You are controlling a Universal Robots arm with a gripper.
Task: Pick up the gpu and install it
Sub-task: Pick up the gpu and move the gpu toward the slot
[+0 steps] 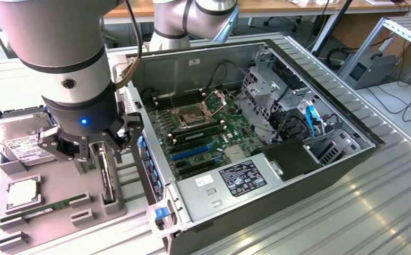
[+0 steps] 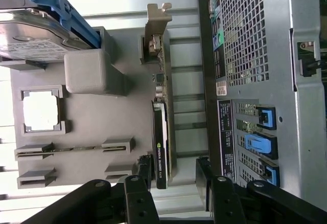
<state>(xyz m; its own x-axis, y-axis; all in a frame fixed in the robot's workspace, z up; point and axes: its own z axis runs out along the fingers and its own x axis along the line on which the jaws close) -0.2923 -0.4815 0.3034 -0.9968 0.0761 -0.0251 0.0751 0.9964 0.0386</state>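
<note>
The gripper [image 1: 99, 159] hangs spread open over the gpu [image 1: 107, 179], holding nothing. In the wrist view its two fingers [image 2: 145, 166] stand on either side of one end of the card, one of them just beside it. The gpu stands on its edge in a slot of the grey holder tray [image 1: 50, 223], bracket at the far end, just beside the open computer case [image 1: 262, 133]. The tray also holds a hard drive [image 1: 18, 141] and a green memory stick [image 1: 42, 209].
</note>
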